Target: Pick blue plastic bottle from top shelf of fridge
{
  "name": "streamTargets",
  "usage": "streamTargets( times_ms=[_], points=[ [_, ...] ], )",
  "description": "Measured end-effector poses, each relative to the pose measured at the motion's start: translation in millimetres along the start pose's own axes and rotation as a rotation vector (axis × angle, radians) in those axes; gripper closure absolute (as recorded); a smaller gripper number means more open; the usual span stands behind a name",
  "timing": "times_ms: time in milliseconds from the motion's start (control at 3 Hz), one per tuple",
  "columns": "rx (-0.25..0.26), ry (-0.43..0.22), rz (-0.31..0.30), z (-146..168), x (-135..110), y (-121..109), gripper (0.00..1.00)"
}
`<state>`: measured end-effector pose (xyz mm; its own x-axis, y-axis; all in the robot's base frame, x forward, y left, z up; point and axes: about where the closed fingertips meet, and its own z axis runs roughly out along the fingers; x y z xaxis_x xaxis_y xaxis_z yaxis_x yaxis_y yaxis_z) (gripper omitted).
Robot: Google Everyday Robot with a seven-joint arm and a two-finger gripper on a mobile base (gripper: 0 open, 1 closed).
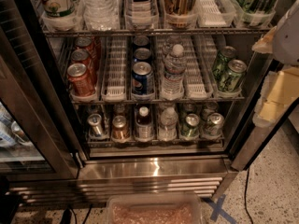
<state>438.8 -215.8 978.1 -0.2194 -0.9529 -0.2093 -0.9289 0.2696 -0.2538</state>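
Note:
The fridge (154, 169) stands open in front of me. Its top shelf (154, 31) runs along the top of the view, with clear lane trays. The blue plastic bottle (139, 3) stands in the middle lane, its white label printed in blue and its top cut off by the frame. A ribbed water bottle (99, 3) is to its left and a 7UP bottle (55, 1) is further left. My gripper (275, 94) shows as pale blocks at the right edge, in front of the fridge's right frame, below and right of the bottle.
The middle rack holds red cans (80, 78), Pepsi cans (142, 76), a water bottle (174, 71) and green cans (230, 73). The lower rack holds small cans and bottles. The glass door (28, 111) hangs open at the left. A plastic bin (154, 211) sits on the floor.

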Motion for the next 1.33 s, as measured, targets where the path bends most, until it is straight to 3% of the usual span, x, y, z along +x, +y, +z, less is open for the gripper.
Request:
streamTargets(
  times_ms=[333,667,1000,1333],
  points=[
    [0.012,-0.014,0.004,-1.2,-3.9,0.8,0.0],
    [0.045,-0.112,0.035,2.1,-26.9,10.1,0.0],
    [0.102,-0.265,0.053,4.9,-67.6,6.2,0.0],
    [0.116,-0.4,0.047,5.1,-108.0,3.7,0.0]
  ],
)
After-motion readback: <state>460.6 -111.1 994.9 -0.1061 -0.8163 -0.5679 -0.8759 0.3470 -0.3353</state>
